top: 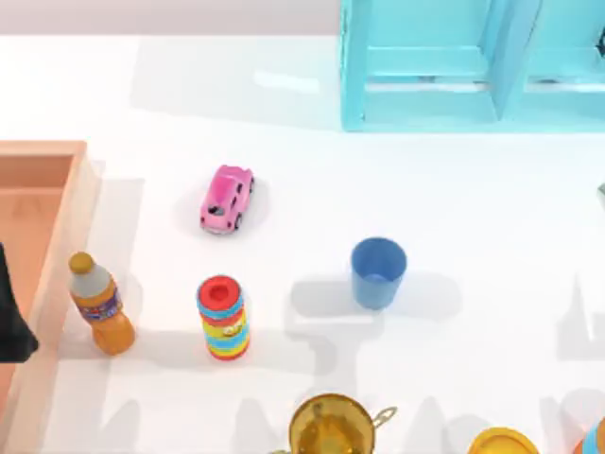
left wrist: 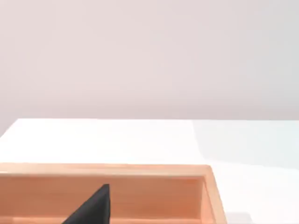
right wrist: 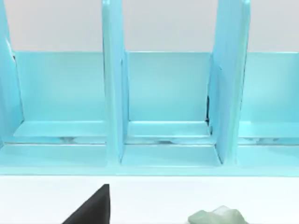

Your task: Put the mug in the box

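The mug [top: 378, 272] is a small plain blue cup standing upright near the middle of the white table, with nothing touching it. The box [top: 43, 203], large, shallow and wood-coloured, lies at the table's left edge; its far wall [left wrist: 107, 170] and inner floor fill the lower part of the left wrist view. My left gripper [top: 9, 317] is a dark shape over the box's front part, far left of the mug, and one black finger [left wrist: 93, 207] juts in over the box. A black finger [right wrist: 93, 207] of my right gripper faces the shelf frame.
A pink toy car [top: 227, 199] sits left of and behind the mug. An orange bottle [top: 102, 305] and a striped red-topped canister [top: 223, 319] stand beside the box. A golden cup [top: 331, 426] and a yellow item [top: 501, 443] are at the front edge. The cyan shelf frame [top: 473, 61] stands at the back right.
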Action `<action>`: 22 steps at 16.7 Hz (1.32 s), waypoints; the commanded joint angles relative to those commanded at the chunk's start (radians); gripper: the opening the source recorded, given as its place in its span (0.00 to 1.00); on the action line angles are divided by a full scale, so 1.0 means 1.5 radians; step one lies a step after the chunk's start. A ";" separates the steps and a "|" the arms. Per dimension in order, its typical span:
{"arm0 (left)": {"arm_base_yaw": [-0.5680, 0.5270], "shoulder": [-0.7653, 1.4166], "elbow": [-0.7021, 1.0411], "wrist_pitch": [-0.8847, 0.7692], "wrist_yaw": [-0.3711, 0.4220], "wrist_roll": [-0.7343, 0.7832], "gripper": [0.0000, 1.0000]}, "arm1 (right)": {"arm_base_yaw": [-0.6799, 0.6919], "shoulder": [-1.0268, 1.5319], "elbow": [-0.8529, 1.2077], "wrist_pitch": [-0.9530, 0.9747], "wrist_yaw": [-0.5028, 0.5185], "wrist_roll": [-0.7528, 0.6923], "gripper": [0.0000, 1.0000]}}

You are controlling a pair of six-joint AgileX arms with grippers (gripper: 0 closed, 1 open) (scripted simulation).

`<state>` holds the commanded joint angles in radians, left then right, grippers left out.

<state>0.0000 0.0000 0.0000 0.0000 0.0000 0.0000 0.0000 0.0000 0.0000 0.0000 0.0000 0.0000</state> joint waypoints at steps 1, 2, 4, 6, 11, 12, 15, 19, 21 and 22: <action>0.000 0.000 0.000 0.000 0.000 0.000 1.00 | 0.000 0.000 0.000 0.000 0.000 0.000 1.00; 0.000 0.000 0.000 0.000 0.000 0.000 1.00 | 0.000 0.000 0.000 0.000 0.000 0.000 1.00; -0.006 0.019 0.019 -0.011 -0.001 -0.006 1.00 | 0.000 0.000 0.000 0.000 0.000 0.000 1.00; -0.022 0.064 0.064 -0.038 -0.002 -0.021 1.00 | 0.000 0.000 0.000 0.000 0.000 0.000 1.00; -0.097 0.277 0.282 -0.172 -0.008 -0.093 1.00 | 0.000 0.000 0.000 0.000 0.000 0.000 1.00; -0.116 0.332 0.340 -0.207 -0.010 -0.112 1.00 | 0.000 0.000 0.000 0.000 0.000 0.000 1.00; -0.183 0.514 0.529 -0.325 -0.015 -0.176 1.00 | 0.000 0.000 0.000 0.000 0.000 0.000 1.00; -0.280 0.783 0.808 -0.498 -0.022 -0.269 1.00 | 0.000 0.000 0.000 0.000 0.000 0.000 1.00; -0.330 0.921 0.950 -0.585 -0.026 -0.317 1.00 | 0.000 0.000 0.000 0.000 0.000 0.000 1.00; -0.354 0.989 1.020 -0.628 -0.028 -0.340 1.00 | 0.000 0.000 0.000 0.000 0.000 0.000 1.00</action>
<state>-0.5311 1.4833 1.5301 -0.9424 -0.0417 -0.5102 0.0000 0.0000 0.0000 0.0000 0.0000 0.0000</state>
